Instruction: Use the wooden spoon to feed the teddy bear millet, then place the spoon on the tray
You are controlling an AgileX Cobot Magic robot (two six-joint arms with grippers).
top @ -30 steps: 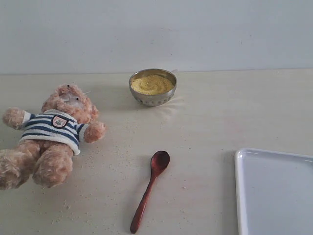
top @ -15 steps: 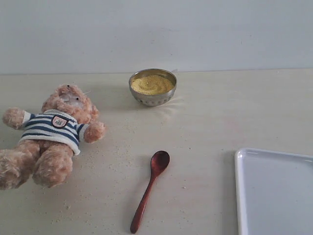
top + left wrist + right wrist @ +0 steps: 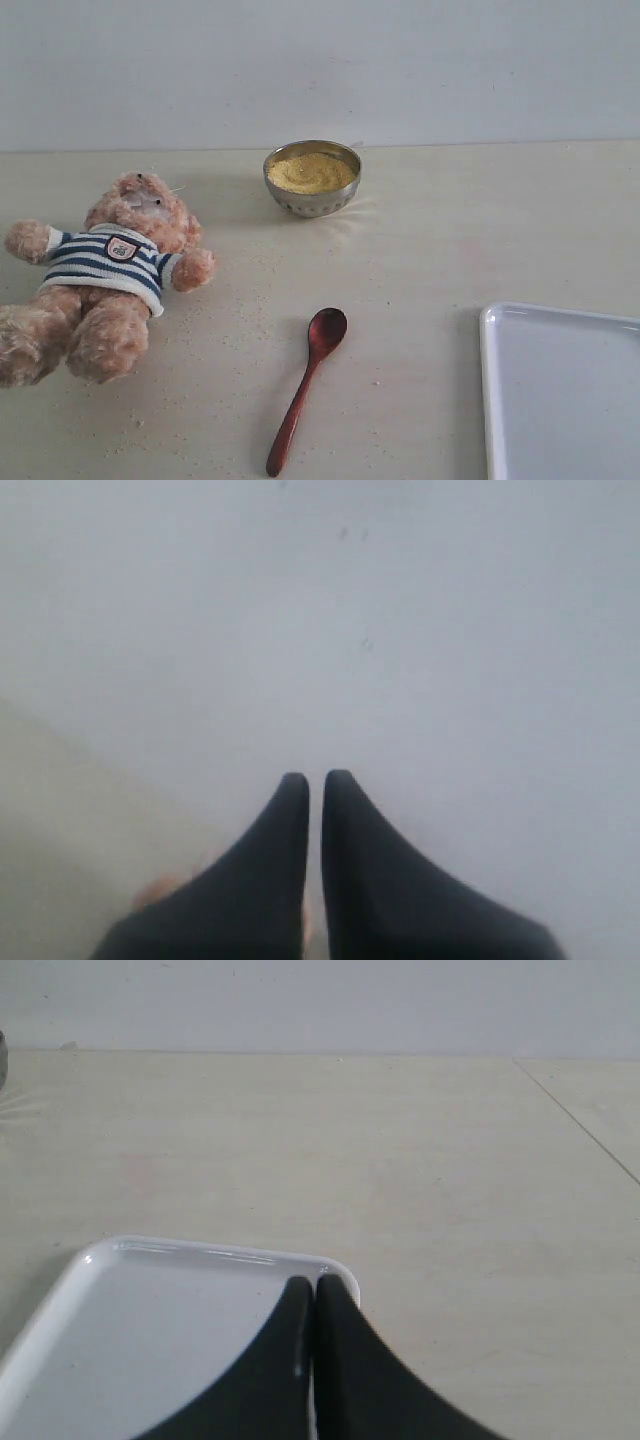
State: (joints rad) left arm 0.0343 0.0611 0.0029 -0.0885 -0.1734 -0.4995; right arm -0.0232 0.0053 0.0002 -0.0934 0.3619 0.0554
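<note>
The teddy bear [image 3: 105, 275] lies on its back at the left of the exterior view. Millet [image 3: 311, 171] fills the shiny metal bowl [image 3: 312, 197] at the back middle, with stray grains scattered on the table. Near the front middle lies the wooden spoon [image 3: 305, 385], its oval bowl pointing toward the back. The white tray [image 3: 560, 395] sits at the front right. Neither arm shows in the exterior view. My left gripper [image 3: 315, 778] is shut and empty, facing a pale wall. My right gripper [image 3: 313, 1283] is shut and empty, above the tray's [image 3: 150, 1360] corner.
The pale table [image 3: 450, 230] ends at a grey wall [image 3: 320, 70] behind the bowl. A thin seam [image 3: 580, 1125] crosses the table in the right wrist view. A blurred tan patch [image 3: 160, 890] shows beside the left fingers.
</note>
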